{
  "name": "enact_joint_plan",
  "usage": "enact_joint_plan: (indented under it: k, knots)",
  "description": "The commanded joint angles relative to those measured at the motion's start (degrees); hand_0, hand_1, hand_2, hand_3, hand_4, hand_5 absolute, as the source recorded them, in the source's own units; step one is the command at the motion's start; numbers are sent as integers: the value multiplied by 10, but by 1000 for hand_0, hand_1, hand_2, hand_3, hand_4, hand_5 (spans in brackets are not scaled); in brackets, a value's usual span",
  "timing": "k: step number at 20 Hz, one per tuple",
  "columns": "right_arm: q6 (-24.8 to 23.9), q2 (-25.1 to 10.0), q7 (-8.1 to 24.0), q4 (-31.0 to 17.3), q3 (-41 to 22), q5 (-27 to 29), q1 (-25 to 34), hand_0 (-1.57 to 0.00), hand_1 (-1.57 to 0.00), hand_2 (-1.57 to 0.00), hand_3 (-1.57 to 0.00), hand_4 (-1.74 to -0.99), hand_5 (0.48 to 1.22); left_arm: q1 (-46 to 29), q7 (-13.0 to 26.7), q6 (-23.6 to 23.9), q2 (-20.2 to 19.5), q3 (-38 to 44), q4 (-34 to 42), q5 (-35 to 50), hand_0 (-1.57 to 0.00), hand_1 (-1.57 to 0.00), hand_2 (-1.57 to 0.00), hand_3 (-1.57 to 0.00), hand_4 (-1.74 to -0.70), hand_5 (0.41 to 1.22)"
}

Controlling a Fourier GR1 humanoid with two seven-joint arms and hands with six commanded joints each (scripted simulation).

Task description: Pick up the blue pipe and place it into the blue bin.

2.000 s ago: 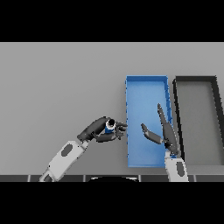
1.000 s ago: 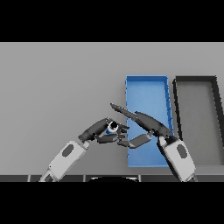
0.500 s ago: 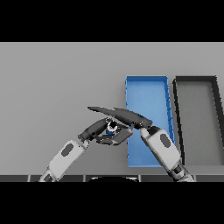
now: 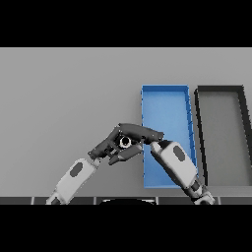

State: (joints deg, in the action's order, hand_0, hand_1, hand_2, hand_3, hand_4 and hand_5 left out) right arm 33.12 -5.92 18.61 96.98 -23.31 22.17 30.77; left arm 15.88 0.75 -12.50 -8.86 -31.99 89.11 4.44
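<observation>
1. While both hands sit together just left of the blue bin [image 4: 165, 101], treat the current step as a handover or shared grasp of the blue pipe [image 4: 125, 142]; placement has not yet been made.
2. Locate the pipe: only its round pale end with a dark centre shows, enclosed between the two hands and just outside the bin's left wall. You cannot confirm its blue colour from here.
3. Check the left hand [image 4: 109, 146]. Its arm rises from the lower left, and its fingers are curled round the pipe from below and from the left.
4. Check the right hand [image 4: 140, 132]. Its forearm rises from the lower right across the near part of the bin, and the hand reaches left, lying over the top of the pipe and the left hand. Its fingers are curled in round the pipe; you cannot tell whether they grip.
5. For the next move, expect one hand to secure the pipe before the other lets go, then carry it right, over the bin wall, and lower it inside.
6. Note the black bin [image 4: 222, 133] beyond the blue one; do not overshoot into it.
</observation>
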Motion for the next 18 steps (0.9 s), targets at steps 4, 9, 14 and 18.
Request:
enact_joint_plan:
  k: [4, 9, 14, 18]
  knots:
    - [-2, -17, -60, 3, -17, -59, 9, -1479, -1477, -1482, -1442, -1457, 1092, 1, -15, -21, 3, 17, -3, 13, -1464, -1455, -1372, -1438, -1713, 1221]
    - [-32, -20, -44, -1, -16, -12, 12, -1541, -1540, -1542, -1529, -1483, 1179, -5, -32, -19, -10, 14, 8, -13, -1157, -1083, -977, -1066, -1535, 1221]
    - [-34, -22, -27, 18, -18, -7, 8, -1561, -1561, -1561, -1557, -1492, 1207, 13, -62, -60, -33, 8, 1, -72, -378, -354, -319, -349, -1088, 1113]
    - [-29, -19, -51, 18, -27, -19, -1, -1567, -1567, -1567, -1565, -1496, 1215, 6, -40, -46, -34, 7, -5, -95, -154, -145, -130, -142, -942, 785]
